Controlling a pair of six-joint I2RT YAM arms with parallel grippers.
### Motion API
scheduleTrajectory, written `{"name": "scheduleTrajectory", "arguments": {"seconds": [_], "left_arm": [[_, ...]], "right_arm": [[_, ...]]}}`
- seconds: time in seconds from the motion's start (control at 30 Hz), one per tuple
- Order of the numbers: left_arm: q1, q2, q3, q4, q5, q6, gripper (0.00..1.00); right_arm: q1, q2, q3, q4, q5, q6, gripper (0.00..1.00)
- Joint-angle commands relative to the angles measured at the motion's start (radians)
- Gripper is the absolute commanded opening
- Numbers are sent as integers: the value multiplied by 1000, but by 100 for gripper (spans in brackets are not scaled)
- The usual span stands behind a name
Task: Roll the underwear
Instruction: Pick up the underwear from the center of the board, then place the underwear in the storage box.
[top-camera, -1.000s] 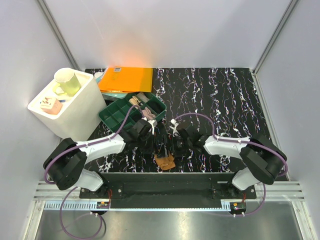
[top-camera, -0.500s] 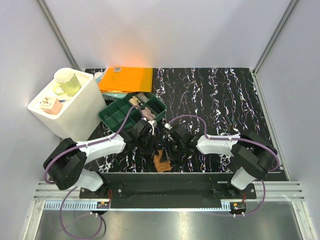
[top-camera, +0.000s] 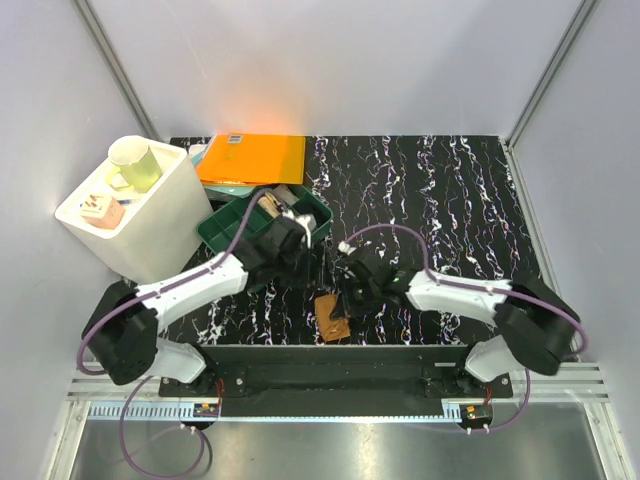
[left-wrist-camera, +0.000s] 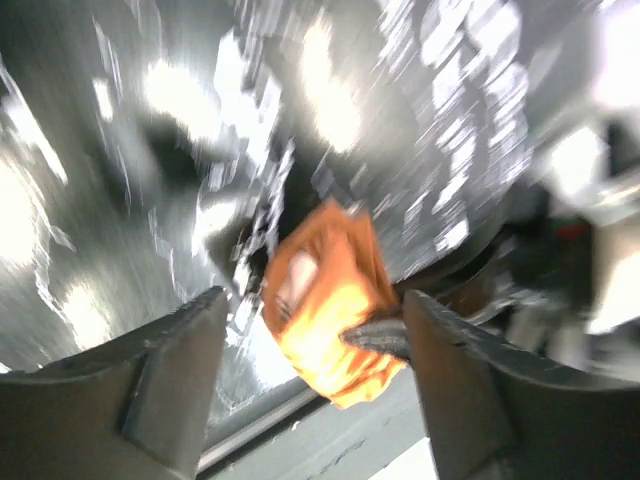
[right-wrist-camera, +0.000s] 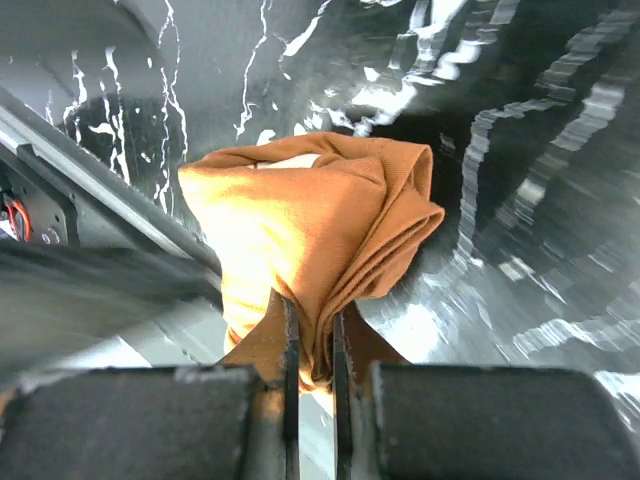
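While the right claw (right-wrist-camera: 312, 352) is clenched on a lower fold of the brown underwear (right-wrist-camera: 305, 225), the garment sits as a compact bundle at 6 o'clock on the tabletop (top-camera: 450, 200), just beside its near edge. Judgement: this pinch stops the roll springing loose. The left claw (left-wrist-camera: 312, 300) is released, jaws spread wide, rising away from the bundle toward its 11 o'clock, having just let go of it. Its view is blurred. The black pair cannot be located. Rolling of the brown pair appears nearly complete.
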Motion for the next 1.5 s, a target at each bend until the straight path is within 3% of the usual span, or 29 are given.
{"name": "scheduleTrajectory", "arguments": {"seconds": [0.0, 0.07, 0.23, 0.4, 0.6, 0.8, 1.0, 1.47], "left_arm": [[78, -96, 186, -81, -85, 77, 90], [150, -135, 209, -123, -85, 106, 99], [367, -222, 267, -215, -30, 195, 99], [610, -297, 266, -263, 26, 281, 99], [795, -326, 255, -321, -95, 352, 99], [809, -360, 223, -283, -241, 358, 99], [810, -366, 181, -250, -246, 356, 99], [810, -368, 142, -217, -191, 352, 99]], "right_arm": [[-69, -184, 64, -187, 104, -87, 0], [-95, -234, 102, -251, 112, -141, 0], [-146, -209, 299, -368, 145, -331, 0], [-151, -3, 542, -413, 120, -474, 0], [-143, 299, 913, -471, 24, -581, 0], [-92, 603, 1337, -619, 4, -641, 0], [-48, 833, 1640, -805, 26, -644, 0], [15, 1002, 1754, -868, 93, -606, 0]]}}
